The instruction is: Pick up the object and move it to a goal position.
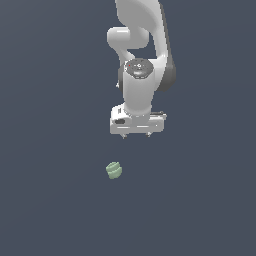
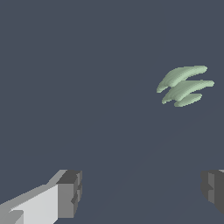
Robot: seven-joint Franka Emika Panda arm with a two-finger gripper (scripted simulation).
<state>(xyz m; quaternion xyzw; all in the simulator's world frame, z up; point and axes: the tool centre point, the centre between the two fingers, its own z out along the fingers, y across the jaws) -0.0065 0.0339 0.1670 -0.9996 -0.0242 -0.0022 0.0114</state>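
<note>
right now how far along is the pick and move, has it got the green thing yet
Nothing looks done yet. The pale green object lies on the dark floor, apart from the gripper, toward the exterior view's left. In the wrist view the fingers stand wide apart with nothing between them and the object off to one side. Left: line up, descend, grasp, carry. No goal marker is visible.

A simulator's render — flat, featureless slate ground (image 1: 50, 210), no room at all.

You see a pale green object (image 1: 114, 170) on a plain, dark slate-blue ground (image 1: 50, 200). The arm (image 1: 142, 45) is white with a dark grey joint cap marked by small red dots. The gripper (image 1: 136, 135) is white; its fingertips (image 2: 70, 192) are grey
</note>
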